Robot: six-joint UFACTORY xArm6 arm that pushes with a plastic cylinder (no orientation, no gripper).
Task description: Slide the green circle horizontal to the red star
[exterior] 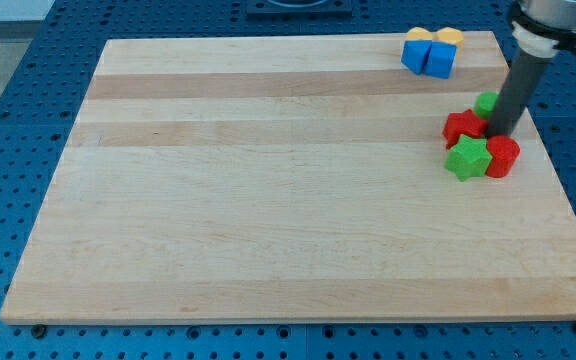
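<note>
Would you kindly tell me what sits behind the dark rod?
Behind the rod, a green block peeks out at its left; its shape is round. My tip ends among the red block, green star and red cylinder.

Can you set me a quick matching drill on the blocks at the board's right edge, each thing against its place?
Things:
1. green circle
2. green star
3. blue blocks
4. my tip

Places:
A. near the view's top edge, beside the yellow blocks
B. lowest of the cluster, left of the red cylinder
C. partly hidden behind the rod, above the red star
D. between the red star and the red cylinder

Pairs: 1-C, 2-B, 3-A, 4-D
</note>
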